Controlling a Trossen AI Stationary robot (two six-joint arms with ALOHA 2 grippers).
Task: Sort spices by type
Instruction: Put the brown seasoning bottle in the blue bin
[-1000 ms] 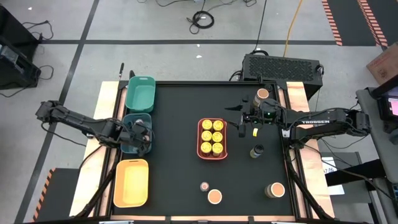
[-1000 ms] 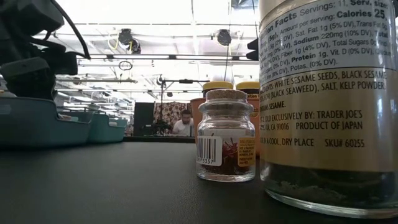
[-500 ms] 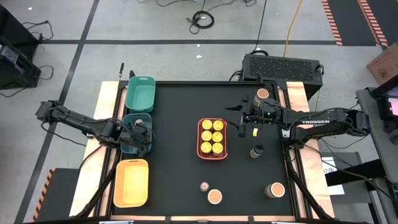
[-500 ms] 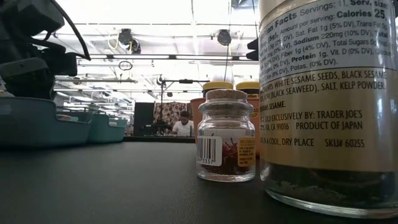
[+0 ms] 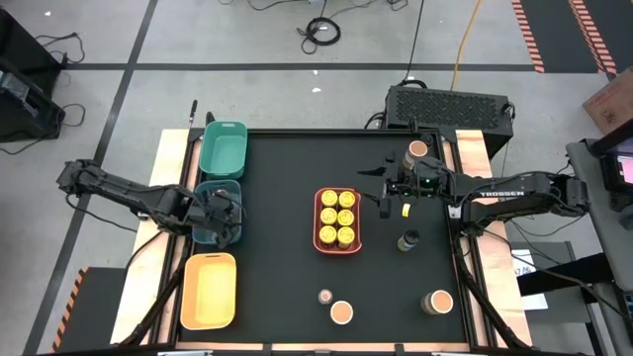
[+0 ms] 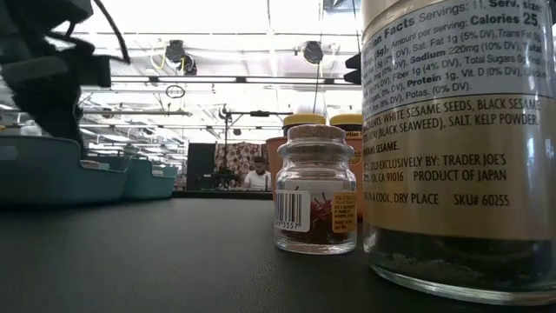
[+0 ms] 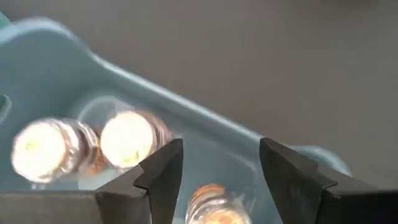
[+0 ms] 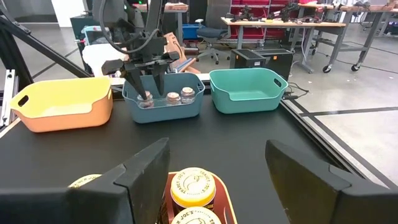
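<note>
Now the left gripper (image 7: pixel 214 171) hovers over the blue rectangular plastic tray (image 5: pixel 206 220), its fingers parted a little wider than a second ago and holding nothing. My guess is it has just dropped a jar there. Three small clear glass jars with pale round lids (image 7: pixel 127 138) lie inside that tray, blurred. Well to the tray's right, the right gripper (image 5: pixel 386 194) waits open and empty beside the coral rectangular tray (image 5: pixel 317 220) of six yellow-lidded jars (image 5: pixel 337 219).

Bench (image 5: pixel 287 227): black top. Left edge carries green tray (image 5: pixel 223 149), blue tray (image 5: pixel 203 194), yellow tray (image 5: pixel 209 290); coral tray (image 5: pixel 318 220) centred.
</note>
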